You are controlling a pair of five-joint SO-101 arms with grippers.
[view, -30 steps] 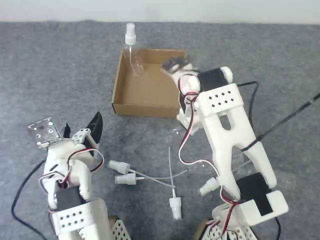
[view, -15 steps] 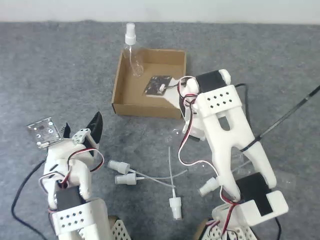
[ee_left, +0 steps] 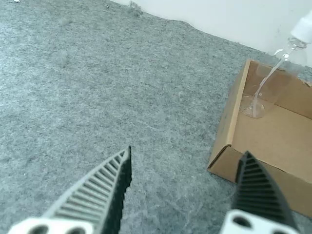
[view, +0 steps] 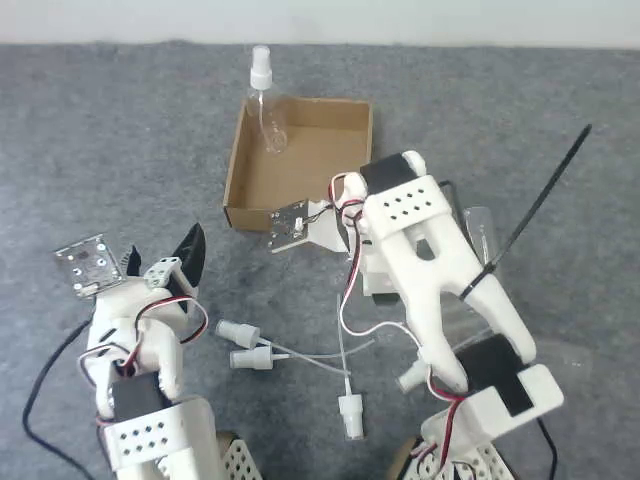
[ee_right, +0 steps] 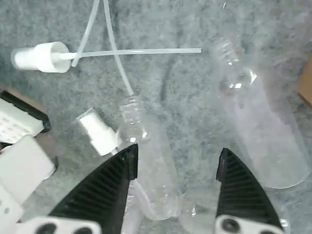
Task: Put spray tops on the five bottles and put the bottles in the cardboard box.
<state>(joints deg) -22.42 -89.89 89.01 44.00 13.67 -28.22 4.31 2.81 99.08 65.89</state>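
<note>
Bottle with spray top (view: 268, 110) stands in the cardboard box (view: 233, 185) ahead of the spread left end effector (ee_left: 186, 152); uncapped bottles (ee_right: 148, 165) lie beneath the spread right end effector (ee_right: 178, 151), awaiting tops.

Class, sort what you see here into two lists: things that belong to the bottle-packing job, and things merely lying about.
Belongs to the job: cardboard box, capped bottle standing in it, uncapped bottles lying on the mat, loose spray tops.
Just lying about: grey mat, black cable.
</note>
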